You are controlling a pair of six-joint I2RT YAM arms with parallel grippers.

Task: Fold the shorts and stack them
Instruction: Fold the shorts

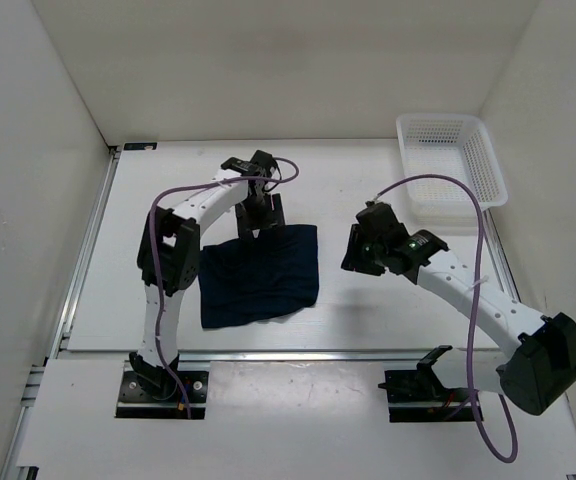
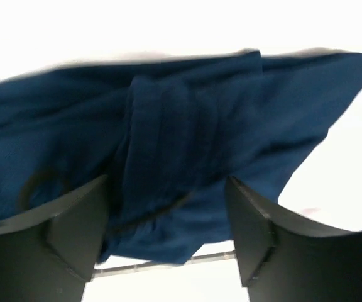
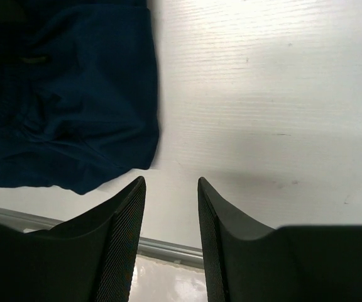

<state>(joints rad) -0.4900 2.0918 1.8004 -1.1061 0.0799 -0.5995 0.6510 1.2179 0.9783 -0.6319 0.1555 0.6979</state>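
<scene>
The dark navy shorts [image 1: 258, 275] lie folded in a rough rectangle on the white table, left of centre. My left gripper [image 1: 264, 212] is at their far edge, open. In the left wrist view the shorts [image 2: 187, 126] fill the middle of the view, bunched in folds and lying on the table, and my left gripper [image 2: 167, 182] has its jaws wide apart on either side of the fabric. My right gripper [image 1: 356, 255] hovers over bare table just right of the shorts, open and empty. In the right wrist view my right gripper [image 3: 171, 181] points at the table, with the shorts' corner [image 3: 68, 94] at upper left.
A white plastic mesh basket [image 1: 453, 160] stands at the far right corner of the table. White walls enclose the table on the left, back and right. A metal rail [image 1: 268, 352] runs along the table's near edge.
</scene>
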